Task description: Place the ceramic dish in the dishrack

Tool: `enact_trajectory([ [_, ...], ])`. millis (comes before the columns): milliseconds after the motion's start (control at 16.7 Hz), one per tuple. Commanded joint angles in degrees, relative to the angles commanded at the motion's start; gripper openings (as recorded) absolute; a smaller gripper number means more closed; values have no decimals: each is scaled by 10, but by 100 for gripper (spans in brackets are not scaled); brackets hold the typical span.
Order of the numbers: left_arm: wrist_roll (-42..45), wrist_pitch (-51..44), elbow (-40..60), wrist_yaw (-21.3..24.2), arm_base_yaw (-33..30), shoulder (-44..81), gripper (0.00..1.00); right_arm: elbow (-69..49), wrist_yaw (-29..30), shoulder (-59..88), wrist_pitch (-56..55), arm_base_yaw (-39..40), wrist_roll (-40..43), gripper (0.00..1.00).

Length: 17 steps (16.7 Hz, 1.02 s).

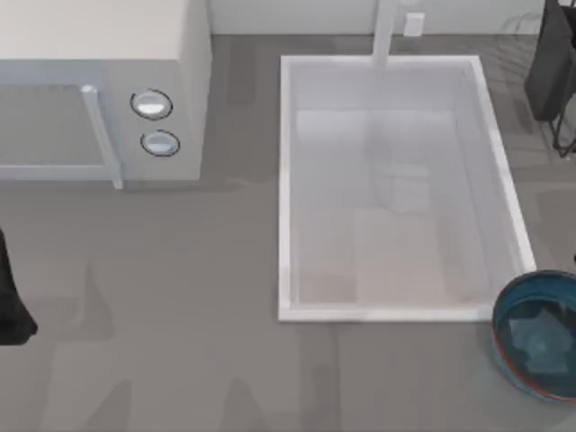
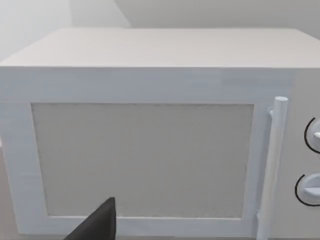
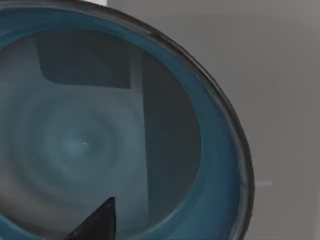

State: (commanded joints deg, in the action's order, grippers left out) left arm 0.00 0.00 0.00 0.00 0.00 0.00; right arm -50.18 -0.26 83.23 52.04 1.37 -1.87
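Note:
The ceramic dish, a glossy blue-teal bowl with a thin reddish-brown rim, stands on the grey counter at the front right, just off the sink's near right corner. In the right wrist view the ceramic dish lies close below my right gripper, of which a dark tip hangs over the bowl's inside. Thin dark wires of the dishrack show at the back right edge. My left arm is parked at the far left edge, its gripper facing the microwave door.
A large white sink basin with a faucet takes up the middle right. A white microwave with two knobs stands at the back left. A dark block sits by the rack. Open grey counter lies in front.

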Motion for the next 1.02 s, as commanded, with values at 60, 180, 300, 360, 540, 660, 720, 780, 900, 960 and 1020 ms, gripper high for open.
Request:
enact_trajectory([
  [60, 0, 0, 0, 0, 0, 0, 100, 18, 0, 12, -32, 0, -1, 100],
  [180, 0, 0, 0, 0, 0, 0, 100, 51, 0, 33, -86, 1, -2, 100],
  [300, 0, 0, 0, 0, 0, 0, 100, 72, 0, 47, -117, 2, -3, 100],
  [360, 0, 0, 0, 0, 0, 0, 100, 77, 0, 49, -124, 2, -3, 100],
  [540, 0, 0, 0, 0, 0, 0, 100, 78, 0, 50, -125, 2, -3, 100],
  [660, 0, 0, 0, 0, 0, 0, 100, 78, 0, 50, -125, 2, -3, 92],
  [720, 0, 0, 0, 0, 0, 0, 100, 78, 0, 50, -125, 2, -3, 85],
  [780, 0, 0, 0, 0, 0, 0, 100, 78, 0, 50, -125, 2, -3, 77],
  [900, 0, 0, 0, 0, 0, 0, 100, 78, 0, 50, -125, 2, -3, 62],
  [960, 0, 0, 0, 0, 0, 0, 100, 78, 0, 50, -125, 2, -3, 55],
  [1020, 0, 0, 0, 0, 0, 0, 100, 78, 0, 50, -125, 2, -3, 47],
])
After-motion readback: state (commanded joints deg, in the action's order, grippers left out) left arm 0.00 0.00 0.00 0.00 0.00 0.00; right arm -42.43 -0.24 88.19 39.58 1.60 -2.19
